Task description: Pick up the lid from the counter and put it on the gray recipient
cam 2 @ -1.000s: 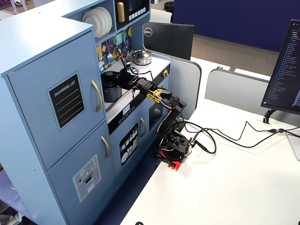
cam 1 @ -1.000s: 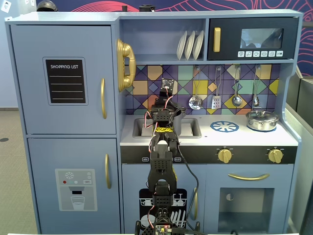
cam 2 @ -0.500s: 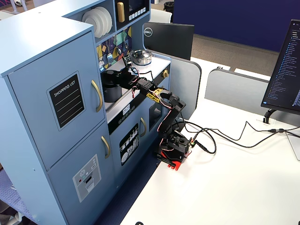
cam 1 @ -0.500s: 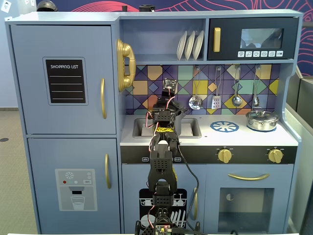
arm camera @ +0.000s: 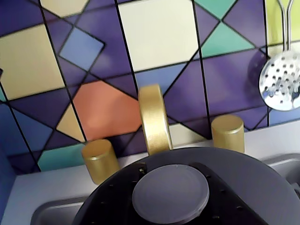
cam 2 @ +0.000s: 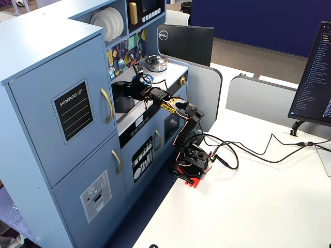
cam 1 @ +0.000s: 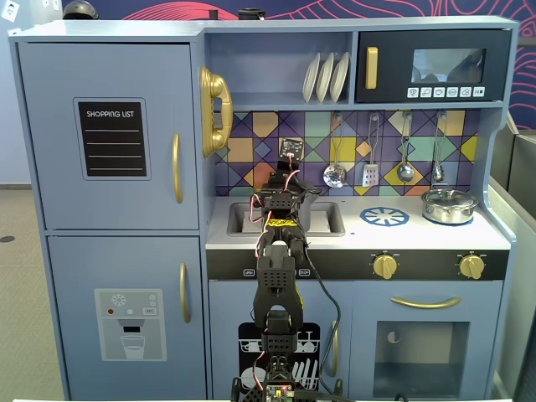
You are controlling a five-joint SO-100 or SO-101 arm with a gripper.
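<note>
The lid (arm camera: 248, 183), a matte dark gray disc with a round central knob (arm camera: 170, 197), fills the bottom of the wrist view. My gripper (arm camera: 168, 165) is shut on it, with one black finger on each side of the knob. In a fixed view the gray recipient (cam 2: 122, 98), a dark straight-sided pot, stands in the sink (cam 2: 124, 114). My gripper (cam 2: 135, 82) holds the lid at the pot's top. I cannot tell whether the lid rests on the rim. In the wrist view the lid hides the pot. From the front the arm (cam 1: 276, 276) covers most of it (cam 1: 311, 209).
A gold faucet (arm camera: 154, 119) and two gold taps stand just behind the lid, against the tiled back wall. A skimmer (arm camera: 281, 86) hangs to the right. The shiny silver lidded pot (cam 1: 450, 205) sits on the right burner, beside the blue-and-white burner pattern (cam 1: 384, 217).
</note>
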